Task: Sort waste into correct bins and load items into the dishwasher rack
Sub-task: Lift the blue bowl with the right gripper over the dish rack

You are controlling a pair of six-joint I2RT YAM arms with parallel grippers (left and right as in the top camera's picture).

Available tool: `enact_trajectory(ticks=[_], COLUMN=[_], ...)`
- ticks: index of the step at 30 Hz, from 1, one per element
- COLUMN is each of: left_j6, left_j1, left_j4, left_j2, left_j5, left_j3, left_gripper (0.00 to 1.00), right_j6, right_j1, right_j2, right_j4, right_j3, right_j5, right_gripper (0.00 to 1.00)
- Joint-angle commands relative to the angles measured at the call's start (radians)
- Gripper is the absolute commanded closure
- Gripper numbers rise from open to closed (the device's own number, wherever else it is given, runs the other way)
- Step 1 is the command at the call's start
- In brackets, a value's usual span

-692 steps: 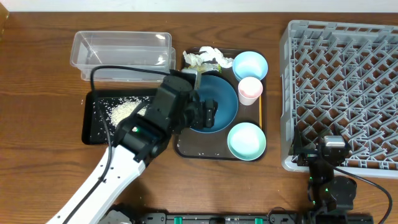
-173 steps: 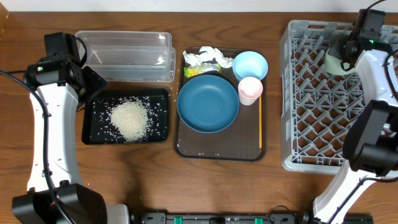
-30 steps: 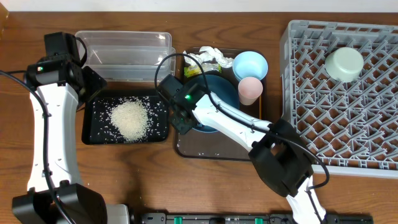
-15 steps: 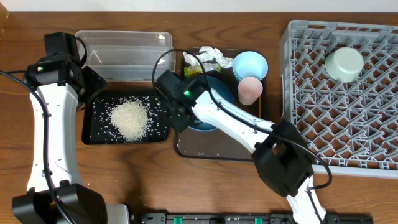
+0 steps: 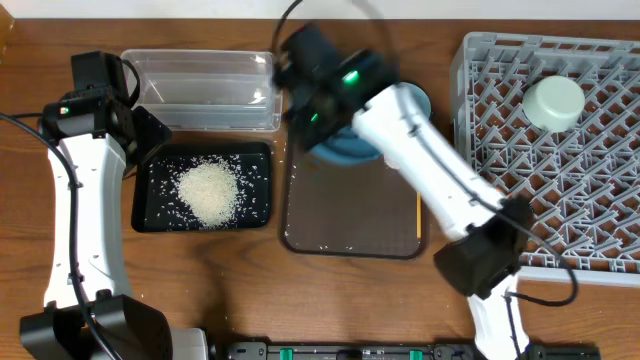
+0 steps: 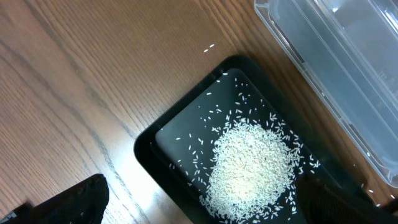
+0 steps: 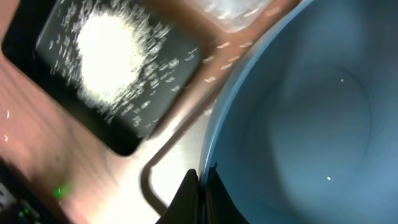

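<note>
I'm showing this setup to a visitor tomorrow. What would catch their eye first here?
The right gripper pinches the blue plate by its rim above the brown tray. Left of it, a white heap of rice lies in the black tray, and a pale bowl sits in the grey rack.

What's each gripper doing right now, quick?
Left gripper: open, holding nothing.
Right gripper: closed on the rim of the dark blue plate.
</note>
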Motion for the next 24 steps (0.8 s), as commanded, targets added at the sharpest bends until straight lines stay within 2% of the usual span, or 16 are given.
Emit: enact_trajectory(ticks=[1, 10, 16, 20, 24], left_j6=[-0.008, -0.008, -0.008, -0.008, -0.008], left_j1=[0.003, 0.003, 0.003, 0.003, 0.003], left_j4=[-0.003, -0.003, -0.003, -0.003, -0.003], left_j2=[0.003, 0.003, 0.003, 0.003, 0.003], left_j5=[-0.016, -0.016, -0.016, -0.016, -0.016], left_j3=[0.02, 0.02, 0.02, 0.02, 0.02], left_gripper=[0.03, 0.03, 0.02, 0.03, 0.03], right_j6=[-0.024, -0.028, -0.027, -0.035, -0.121], right_j1=[-0.105, -0.494, -0.807, -0.961, -1.071], right_j2=[-0.085, -0.192, -0.188, -0.188, -0.188], right_j4=[-0.015, 0.011, -0.006, -0.058, -0.147], right_j3=[0.084, 0.106, 0.077, 0.037, -0.016], right_j5=[-0.007, -0.187, -0.511, -0.701, -0.891], right_gripper=[0.99, 0.99, 0.99, 0.99, 0.99])
